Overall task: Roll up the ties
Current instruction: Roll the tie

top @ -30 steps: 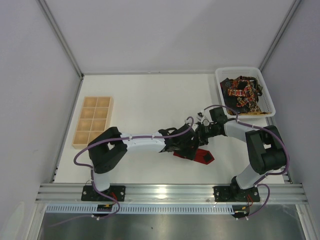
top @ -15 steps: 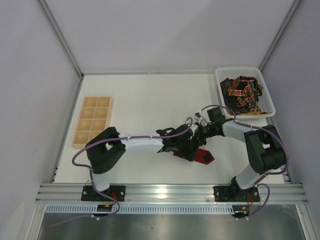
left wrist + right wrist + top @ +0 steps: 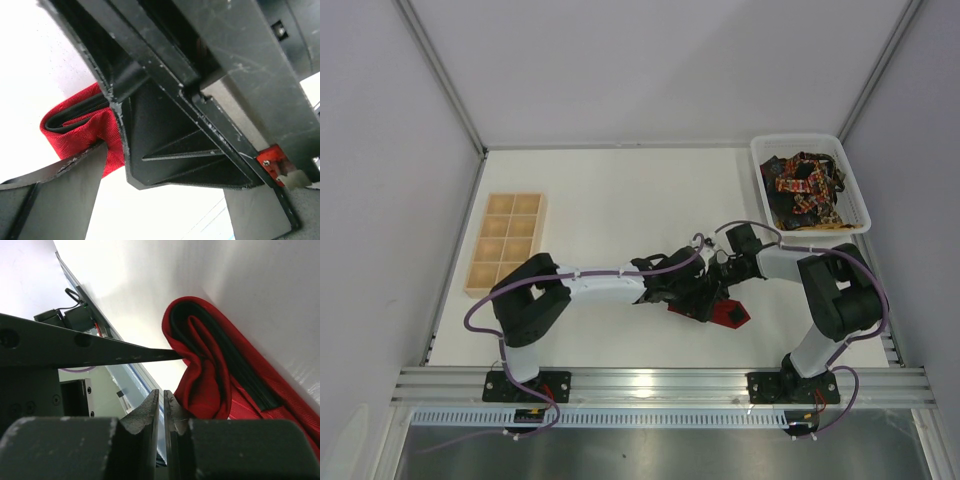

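Observation:
The plain red tie [image 3: 728, 314] lies on the white table as a loose, flattened roll, its dark lining showing in the folds [image 3: 215, 375]. My left gripper [image 3: 703, 299] stands wide open over it. One finger [image 3: 55, 200] rests against the red fabric [image 3: 75, 125] and the other is at the far side. My right gripper [image 3: 722, 279] sits right beside the roll, shut, with nothing between its fingertips [image 3: 162, 399]. Its body fills the gap between the left fingers in the left wrist view. Dark patterned ties [image 3: 806, 186] lie piled in a white basket.
The white basket [image 3: 760, 165] stands at the back right corner. A wooden compartment tray [image 3: 506, 241] lies at the left. Both arms meet in the middle, close to the table's front edge and its metal rail [image 3: 660, 380].
My left gripper has opened a little wider around the red tie. My right gripper has shifted slightly toward the table's front edge, closer to the left gripper, still shut.

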`<action>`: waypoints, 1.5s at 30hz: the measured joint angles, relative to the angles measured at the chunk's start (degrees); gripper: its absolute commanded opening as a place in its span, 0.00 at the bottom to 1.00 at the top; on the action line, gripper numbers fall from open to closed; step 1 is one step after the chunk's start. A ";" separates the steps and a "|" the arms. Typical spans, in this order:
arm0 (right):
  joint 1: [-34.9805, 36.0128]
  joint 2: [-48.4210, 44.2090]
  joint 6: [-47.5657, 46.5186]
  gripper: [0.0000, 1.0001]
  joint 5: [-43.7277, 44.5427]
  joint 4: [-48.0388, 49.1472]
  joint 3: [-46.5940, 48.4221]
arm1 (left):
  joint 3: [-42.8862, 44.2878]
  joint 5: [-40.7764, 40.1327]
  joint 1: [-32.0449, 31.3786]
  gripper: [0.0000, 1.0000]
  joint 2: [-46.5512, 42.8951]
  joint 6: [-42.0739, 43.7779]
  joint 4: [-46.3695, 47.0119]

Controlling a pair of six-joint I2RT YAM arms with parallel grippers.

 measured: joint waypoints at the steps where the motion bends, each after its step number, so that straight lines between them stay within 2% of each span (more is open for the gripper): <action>1: 0.00 0.00 0.00 0.13 0.13 0.13 -0.17 | 0.00 0.00 0.04 0.95 0.00 -0.04 0.02; 19: -1.46 0.44 0.07 0.13 2.08 2.89 -2.03 | -0.98 1.25 0.59 0.95 -1.05 0.07 0.96; 32: -2.14 1.42 0.04 0.13 0.90 4.07 -2.23 | -1.05 3.04 2.49 0.94 -4.42 2.10 -3.28; 35: -2.25 1.42 0.02 0.13 0.76 4.04 -2.23 | -1.64 4.37 3.87 0.91 -6.69 3.17 -3.54; 40: -2.47 1.42 -0.04 0.13 0.70 3.98 -2.23 | -6.14 9.97 10.78 0.74 -11.58 5.01 -1.75; 41: -2.54 1.42 -0.04 0.13 0.70 3.98 -2.23 | -6.91 10.95 11.98 0.67 -11.93 5.31 -1.38; 45: -2.93 1.42 -0.15 0.12 0.50 4.00 -2.23 | -9.81 15.61 16.41 0.59 -11.69 5.75 1.14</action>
